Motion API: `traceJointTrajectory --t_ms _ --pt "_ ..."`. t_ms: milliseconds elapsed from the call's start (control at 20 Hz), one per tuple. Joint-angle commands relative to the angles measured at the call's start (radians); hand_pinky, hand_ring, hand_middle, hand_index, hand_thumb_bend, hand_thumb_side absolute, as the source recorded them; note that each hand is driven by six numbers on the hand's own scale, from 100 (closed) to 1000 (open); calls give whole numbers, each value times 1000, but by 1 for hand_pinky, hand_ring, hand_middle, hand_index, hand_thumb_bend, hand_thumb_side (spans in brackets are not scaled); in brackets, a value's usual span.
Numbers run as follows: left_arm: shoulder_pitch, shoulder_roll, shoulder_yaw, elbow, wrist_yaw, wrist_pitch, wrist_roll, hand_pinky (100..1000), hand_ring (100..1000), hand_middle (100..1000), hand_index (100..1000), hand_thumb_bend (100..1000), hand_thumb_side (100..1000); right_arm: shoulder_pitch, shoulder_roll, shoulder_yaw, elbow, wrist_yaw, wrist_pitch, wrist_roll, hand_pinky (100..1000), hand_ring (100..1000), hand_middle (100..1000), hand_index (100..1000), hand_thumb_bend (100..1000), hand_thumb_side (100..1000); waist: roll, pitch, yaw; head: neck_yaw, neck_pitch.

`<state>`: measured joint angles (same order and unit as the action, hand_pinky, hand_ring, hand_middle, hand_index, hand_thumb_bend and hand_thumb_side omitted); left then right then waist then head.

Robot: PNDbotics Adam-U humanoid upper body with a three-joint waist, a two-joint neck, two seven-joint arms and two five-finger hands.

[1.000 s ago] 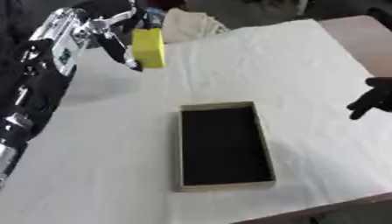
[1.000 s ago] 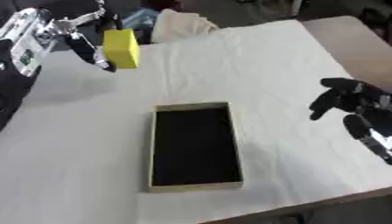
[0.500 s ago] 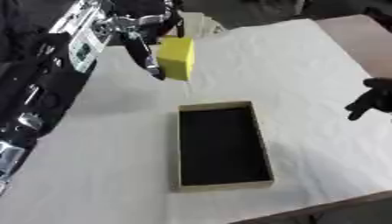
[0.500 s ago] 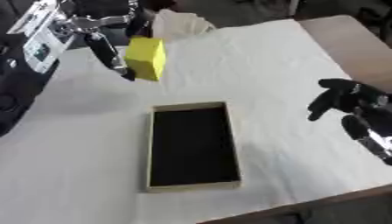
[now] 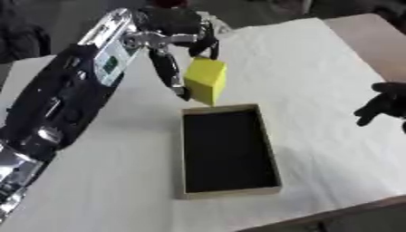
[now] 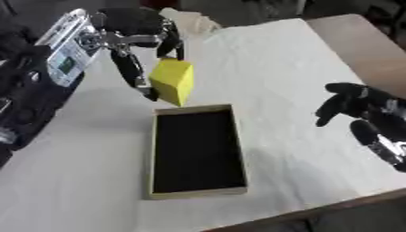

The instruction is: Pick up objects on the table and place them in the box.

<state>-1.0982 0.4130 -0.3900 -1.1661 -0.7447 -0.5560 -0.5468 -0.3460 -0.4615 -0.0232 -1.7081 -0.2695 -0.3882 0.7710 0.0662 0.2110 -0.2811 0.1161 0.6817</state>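
Note:
A yellow block [image 5: 205,81] hangs in the air just above the far end of the box [image 5: 272,154], a long shallow tray with a tan rim and a black inside. My left hand [image 5: 171,36] is shut on the block, fingers and thumb pinching it from above and from the side. My right hand [image 6: 355,102] hovers open over the table's right side, well away from the box, holding nothing.
A white cloth [image 5: 317,81] covers the table. A crumpled pale cloth [image 6: 194,20] lies at the far edge behind my left hand. The bare tabletop corner [image 6: 357,41] shows at the far right. The table's front edge runs along the lower right.
My left hand has carried the yellow block from the table's far left toward the near right, up to the box's far end. The right hand has stayed in place.

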Motion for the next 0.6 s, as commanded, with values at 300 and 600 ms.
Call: traceJointTrajectory --t_ms 300,600 --pt "-11 -18 -12 10 -8 -38 -37 653 438 323 579 741 166 -19 -9 2 -10 -10 -83 93 781 641 669 940 100 620 -7 -12 -1 0 -12" --pt "12 -44 -50 23 -2 -75 -74 678 482 377 619 763 189 -20 -4 12 -9 -6 -82 105 781 640 665 939 100 629 -6 -7 5 -2 -16"
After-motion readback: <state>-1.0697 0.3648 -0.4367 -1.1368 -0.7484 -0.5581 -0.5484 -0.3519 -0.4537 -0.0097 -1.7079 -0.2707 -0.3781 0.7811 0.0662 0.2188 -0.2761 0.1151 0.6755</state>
